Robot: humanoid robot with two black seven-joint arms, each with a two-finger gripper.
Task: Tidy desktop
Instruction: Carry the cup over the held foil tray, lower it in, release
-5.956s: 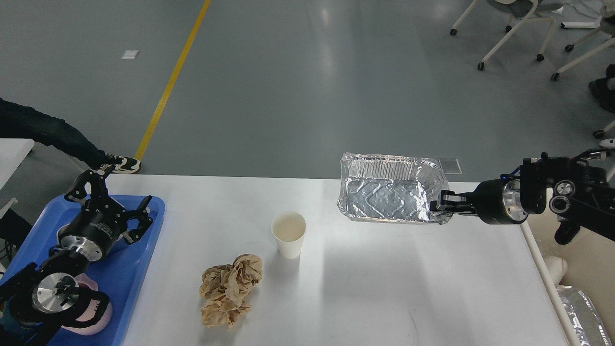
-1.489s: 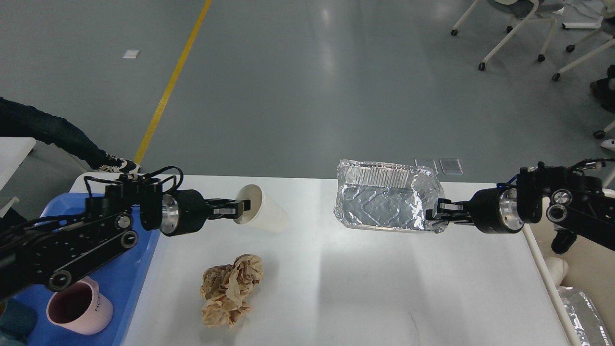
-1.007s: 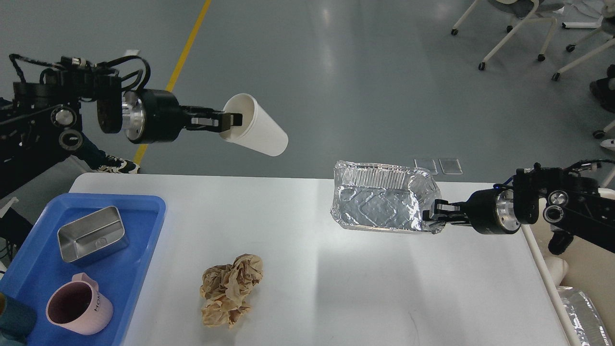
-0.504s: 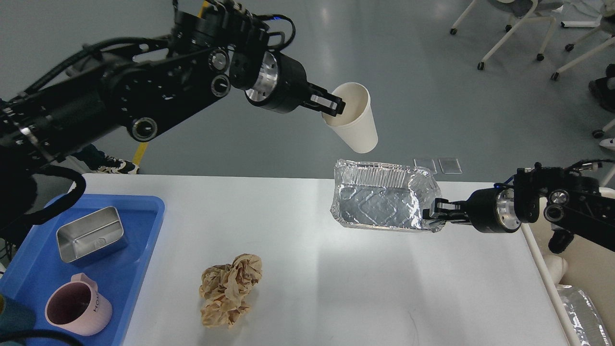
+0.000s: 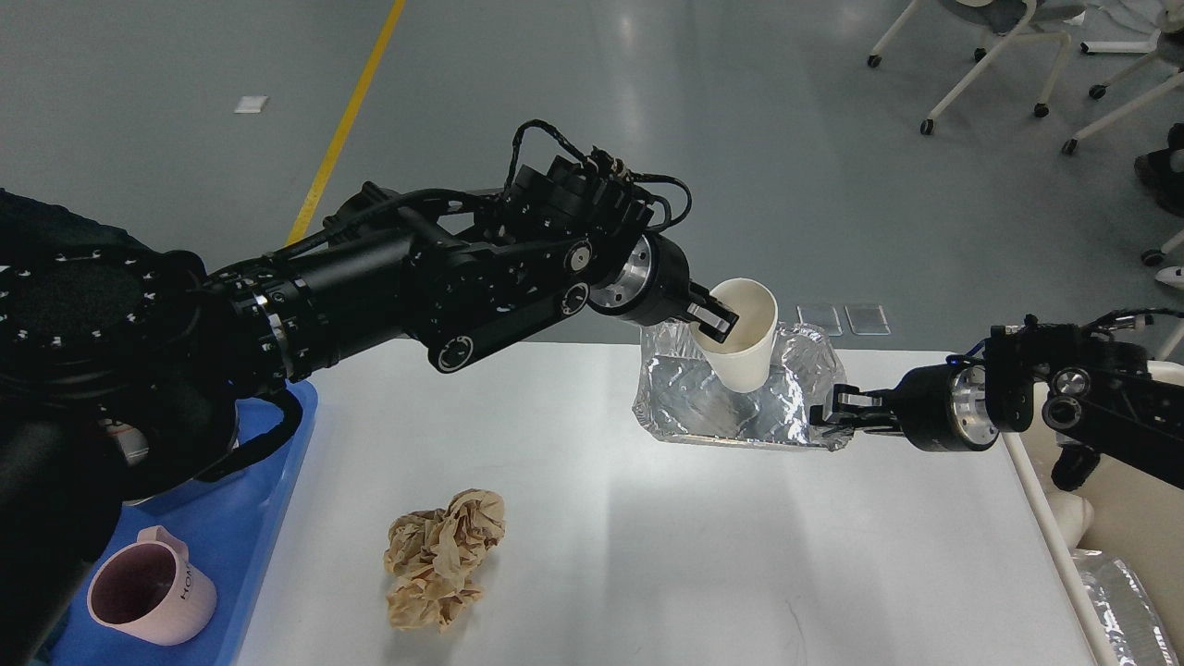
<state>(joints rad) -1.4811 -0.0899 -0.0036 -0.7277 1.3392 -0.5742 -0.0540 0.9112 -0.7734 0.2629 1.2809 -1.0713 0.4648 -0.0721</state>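
The wide white rectangular counter (image 5: 647,555) carries a crumpled brown paper wad (image 5: 442,559) at its near left-centre. Toward the far right is held up a crinkled silver foil tray (image 5: 731,407). A white paper cup (image 5: 742,344) sits over the tray's inside, pinched at its rim by the left claw (image 5: 710,319) reaching in from the left. The right claw (image 5: 830,415) clamps the tray's right edge. A blue plastic tray (image 5: 236,546) lies at the counter's left edge, with a pink mug (image 5: 151,599) in its near end.

left end effector (image 5: 717,320) clamped, arm outstretched; right end effector (image 5: 830,418) clamped.
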